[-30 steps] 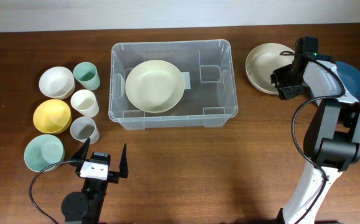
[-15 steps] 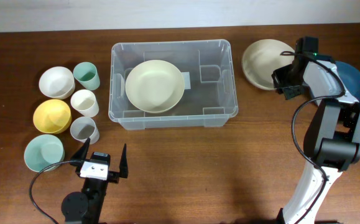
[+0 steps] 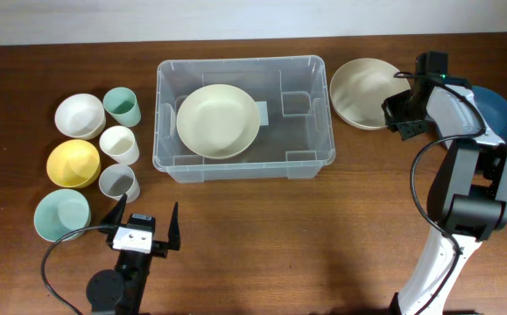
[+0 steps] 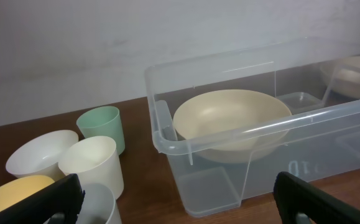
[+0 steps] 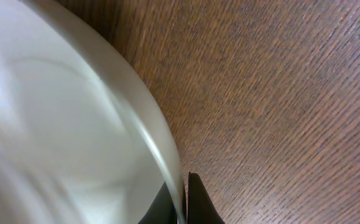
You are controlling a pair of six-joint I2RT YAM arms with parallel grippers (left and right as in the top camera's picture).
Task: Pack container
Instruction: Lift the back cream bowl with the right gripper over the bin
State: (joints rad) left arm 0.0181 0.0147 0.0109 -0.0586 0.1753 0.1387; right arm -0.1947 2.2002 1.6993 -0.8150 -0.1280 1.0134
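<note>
Right gripper [image 3: 398, 114] pinching beige bowl [image 3: 358, 80] rim beside container [image 3: 240, 59], cream bowl [image 3: 217, 120] inside, left gripper [image 3: 144, 219] wide open, empty, near cups [image 3: 119, 144]

The right gripper [image 3: 395, 107] has clamped the beige bowl [image 3: 361, 81] at its rim. Bowl shifted left, nearer the container [image 3: 242, 166].

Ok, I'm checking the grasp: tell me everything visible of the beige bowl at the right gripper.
The beige bowl is round, shallow, plastic-looking, empty, open side up. It is right of the container, left edge at the bin's rim. The right gripper is shut on its right rim. Lifted or not: unclear.
</note>
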